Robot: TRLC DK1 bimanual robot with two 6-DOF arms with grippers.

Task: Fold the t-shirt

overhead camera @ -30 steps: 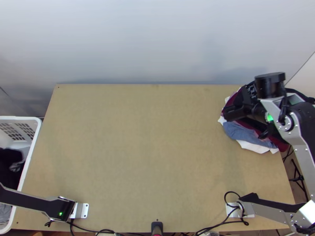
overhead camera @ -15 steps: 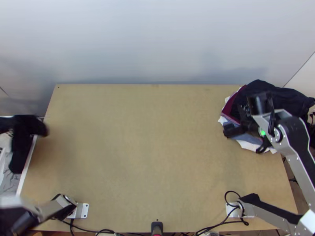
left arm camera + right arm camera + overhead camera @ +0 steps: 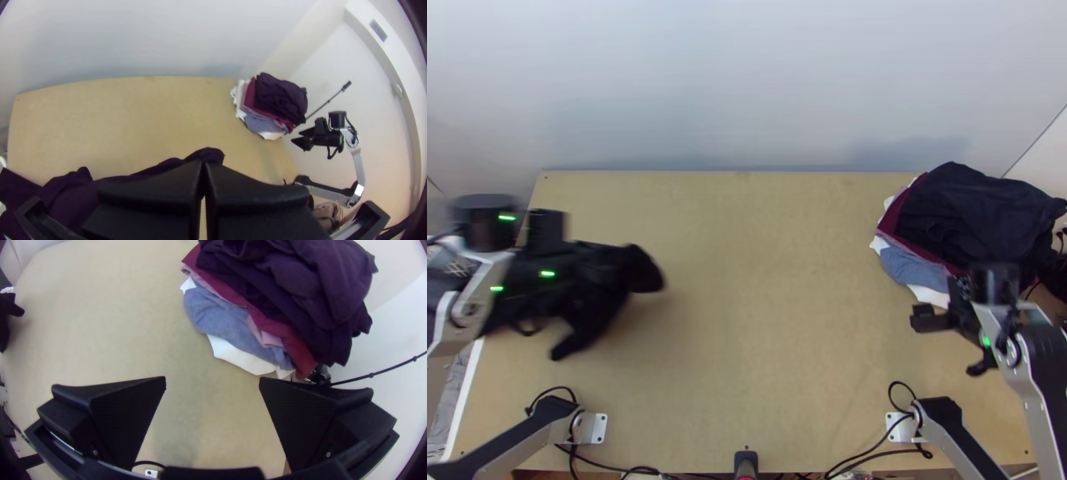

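Left pincer [image 3: 203, 166]: 2 fingers pressed together, pinching the dark t-shirt [image 3: 599, 280]; the bunched cloth runs inward from the bench's [image 3: 771, 320] left edge; the right pincer [image 3: 212, 380], spread, is well apart near the right edge; laying out probably falls to the left.

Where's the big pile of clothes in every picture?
Top view: the pile of clothes is at the right, on the table's far corner.
Left wrist view: that pile is across the table from the dark cloth.
Right wrist view: the pile is close, just past the right arm's open fingers.
In all three: blue cloth pokes out of it.
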